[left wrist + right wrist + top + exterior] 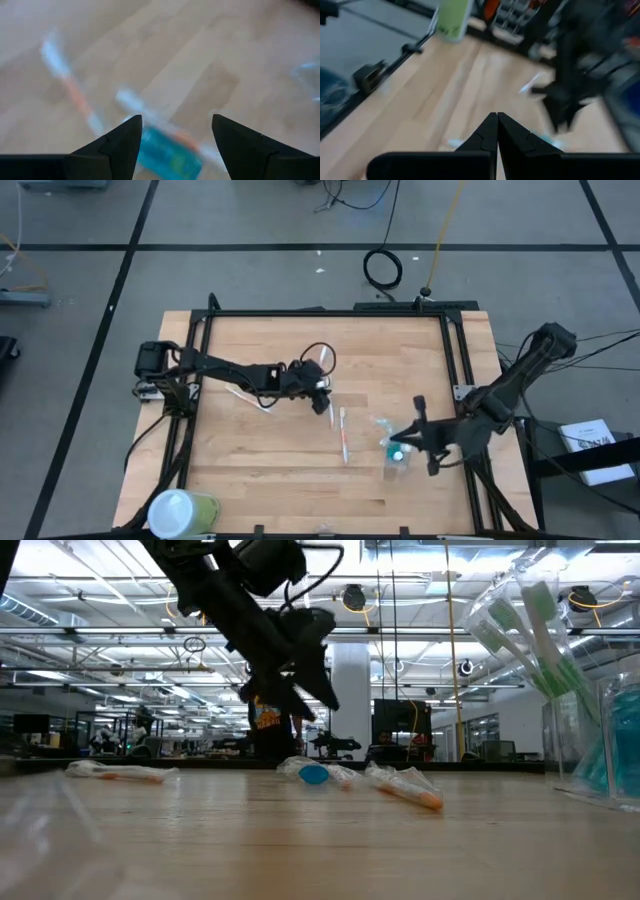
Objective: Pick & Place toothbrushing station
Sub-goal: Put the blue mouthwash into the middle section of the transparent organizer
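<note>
Thin white-and-orange toothbrushes [343,435] lie flat on the wooden table near its middle. A small teal tube [165,152] lies beside them; it also shows in the low view [313,774], next to an orange toothbrush [410,790]. A clear plastic holder [540,650] with green and white toothbrushes stands near the front right [398,468]. My left gripper [175,117] is open and empty, hovering above the tube and brushes [322,402]. My right gripper [496,116] is shut, well above the table beside the holder [398,444].
A large yellow-green container with a white top [180,510] stands at the table's front left corner. Another wrapped toothbrush [120,773] lies farther left. A black frame [330,311] runs along the table's far edge and sides. Bare wood lies between the container and the brushes.
</note>
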You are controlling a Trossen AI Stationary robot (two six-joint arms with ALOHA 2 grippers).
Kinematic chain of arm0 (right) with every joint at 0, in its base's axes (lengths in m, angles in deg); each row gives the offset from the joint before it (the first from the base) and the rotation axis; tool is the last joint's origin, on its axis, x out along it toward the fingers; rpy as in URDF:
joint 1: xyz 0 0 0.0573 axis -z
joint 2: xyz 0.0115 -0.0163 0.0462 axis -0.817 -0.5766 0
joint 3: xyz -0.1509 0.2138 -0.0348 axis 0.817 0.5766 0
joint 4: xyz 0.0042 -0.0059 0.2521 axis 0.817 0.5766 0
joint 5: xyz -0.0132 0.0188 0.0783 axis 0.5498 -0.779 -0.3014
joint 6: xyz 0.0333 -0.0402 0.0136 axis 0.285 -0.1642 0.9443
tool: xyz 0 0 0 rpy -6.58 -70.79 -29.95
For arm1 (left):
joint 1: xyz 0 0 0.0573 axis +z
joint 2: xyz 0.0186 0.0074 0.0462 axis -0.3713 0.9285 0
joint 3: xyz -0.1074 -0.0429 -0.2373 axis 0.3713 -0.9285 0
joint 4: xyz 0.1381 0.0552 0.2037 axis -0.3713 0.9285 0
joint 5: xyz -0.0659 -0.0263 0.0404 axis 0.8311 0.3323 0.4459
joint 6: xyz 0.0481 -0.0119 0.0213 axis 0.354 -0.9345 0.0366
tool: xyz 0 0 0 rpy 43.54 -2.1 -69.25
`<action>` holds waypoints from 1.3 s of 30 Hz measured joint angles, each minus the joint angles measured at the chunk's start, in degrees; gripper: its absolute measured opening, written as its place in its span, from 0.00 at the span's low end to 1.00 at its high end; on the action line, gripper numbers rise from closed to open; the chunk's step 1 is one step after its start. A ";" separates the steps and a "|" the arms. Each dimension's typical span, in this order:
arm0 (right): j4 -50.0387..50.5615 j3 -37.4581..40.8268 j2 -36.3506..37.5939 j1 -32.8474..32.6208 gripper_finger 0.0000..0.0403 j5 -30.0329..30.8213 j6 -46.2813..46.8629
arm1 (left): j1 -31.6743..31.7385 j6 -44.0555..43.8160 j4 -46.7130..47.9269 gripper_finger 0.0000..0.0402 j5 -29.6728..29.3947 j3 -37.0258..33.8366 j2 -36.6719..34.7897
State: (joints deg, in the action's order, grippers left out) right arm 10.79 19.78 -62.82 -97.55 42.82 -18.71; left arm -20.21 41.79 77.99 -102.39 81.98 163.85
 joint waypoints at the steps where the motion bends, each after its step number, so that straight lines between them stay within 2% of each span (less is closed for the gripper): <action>1: -1.03 0.00 0.73 -0.07 0.00 1.13 -1.93 | -0.23 -2.31 1.75 0.62 -0.41 -0.03 0.14; 3: -2.71 -0.02 2.04 -0.07 0.00 2.86 -5.73 | -0.49 -5.66 1.87 0.62 -1.08 -0.02 1.60; 8: -7.55 -0.02 3.72 0.04 0.04 2.52 -11.53 | -1.74 -10.53 -0.41 0.62 -0.74 0.02 6.52; 12: -10.27 -0.01 4.21 0.13 0.18 1.02 -12.72 | -1.77 -14.87 -0.17 0.63 1.15 0.40 9.68; 14: -11.97 -0.02 4.19 0.43 0.27 1.13 -12.71 | -1.73 -17.55 -0.24 0.63 3.24 0.46 9.61; 17: -12.28 -0.02 4.19 0.93 0.40 1.15 -13.04 | -1.77 -20.04 1.55 0.62 3.16 0.57 9.58; 22: -12.21 -0.02 4.19 1.67 0.52 1.11 -14.23 | -1.84 -19.82 6.39 0.62 2.25 0.74 9.48; 27: -12.05 -0.02 4.19 1.70 0.55 1.11 -14.27 | -1.87 -17.34 7.16 0.62 1.33 0.66 9.46; 35: -12.03 -0.02 4.19 1.70 0.51 1.11 -14.27 | -1.86 -15.03 7.84 0.62 0.36 0.61 9.52; 39: -12.02 -0.02 4.19 1.70 0.51 1.09 -14.27 | -2.58 -12.83 8.10 0.56 0.04 0.54 9.59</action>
State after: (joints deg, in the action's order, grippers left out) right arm -1.23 19.76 -58.63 -95.85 43.91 -32.98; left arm -22.79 28.96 86.09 -102.35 82.52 173.44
